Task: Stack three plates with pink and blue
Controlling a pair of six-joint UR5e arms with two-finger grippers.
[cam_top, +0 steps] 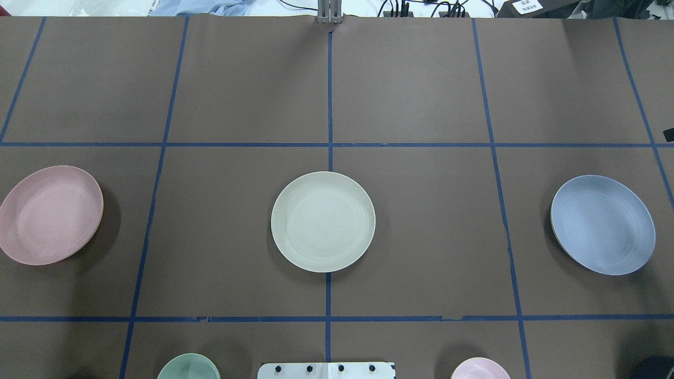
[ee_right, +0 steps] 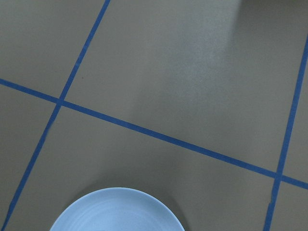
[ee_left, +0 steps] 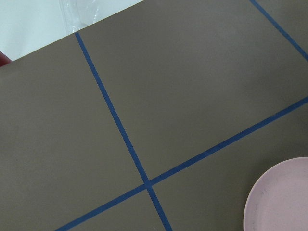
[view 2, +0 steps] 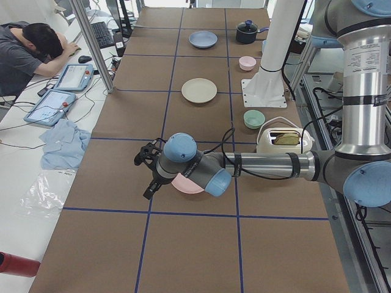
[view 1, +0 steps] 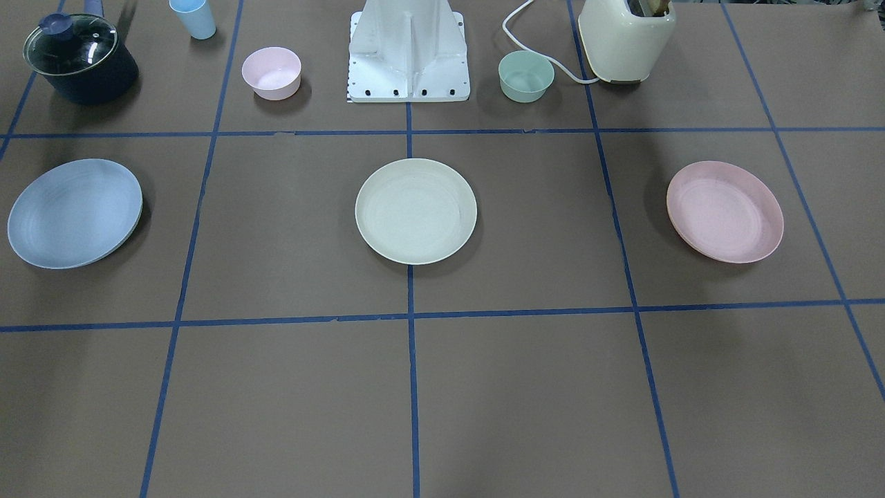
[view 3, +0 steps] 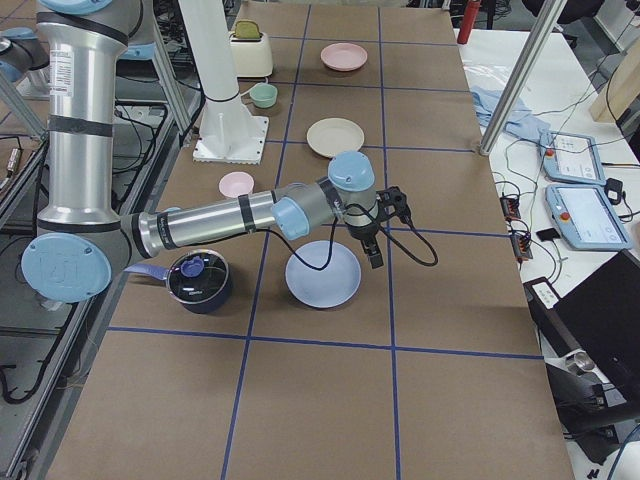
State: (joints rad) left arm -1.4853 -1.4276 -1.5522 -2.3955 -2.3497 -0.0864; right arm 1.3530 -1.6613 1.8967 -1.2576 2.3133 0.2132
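Observation:
Three plates lie apart in a row on the brown table. The cream-white plate [view 1: 415, 211] [cam_top: 323, 221] is in the middle. The pale pink plate [view 1: 724, 211] [cam_top: 50, 214] is on my left and the light blue plate [view 1: 75, 212] [cam_top: 603, 225] on my right. My left gripper [view 2: 145, 177] hangs above the table just past the pink plate [view 2: 183, 185], whose rim shows in the left wrist view [ee_left: 284, 197]. My right gripper [view 3: 385, 235] hangs just past the blue plate [view 3: 322, 274] [ee_right: 115, 211]. Both grippers are open.
Along the robot's side stand a dark pot with a glass lid [view 1: 81, 59], a blue cup [view 1: 193, 17], a small pink bowl [view 1: 271, 72], the white robot base [view 1: 408, 55], a small green bowl [view 1: 526, 76] and a cream toaster [view 1: 626, 38]. An operator [view 2: 30, 49] sits beside the table.

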